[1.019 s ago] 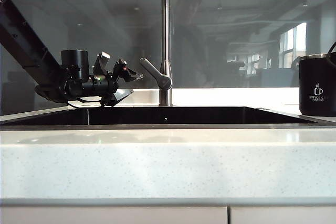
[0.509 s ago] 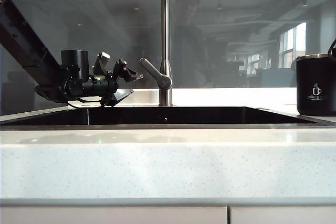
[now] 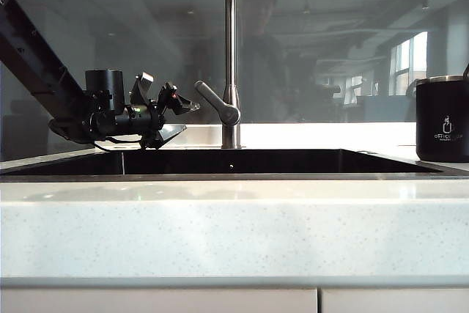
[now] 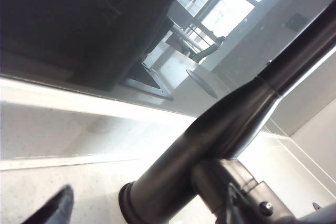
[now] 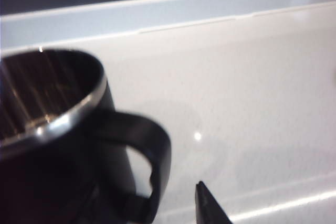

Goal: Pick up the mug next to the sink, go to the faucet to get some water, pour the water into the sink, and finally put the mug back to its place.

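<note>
Surface (image 3: 234,232) and sink (image 3: 220,161) sit center; faucet (image 3: 231,49) rises behind the basin. Mug (image 3: 442,119) stands upright on the surface right of the sink, apparently set back in place. Left pincer (image 3: 179,116) hovers jaws apart beside the faucet lever. Right pincer (image 5: 210,205) is spread, clear of the mug handle. I'd retreat straight away from the handle, no sideways swing, or I tip it.

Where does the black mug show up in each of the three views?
Exterior view: the mug stands on the countertop at the far right edge, right of the sink.
Left wrist view: not in it; the faucet fills it.
Right wrist view: lower left, handle toward centre.
Shared landmark: the pale speckled countertop.
</note>
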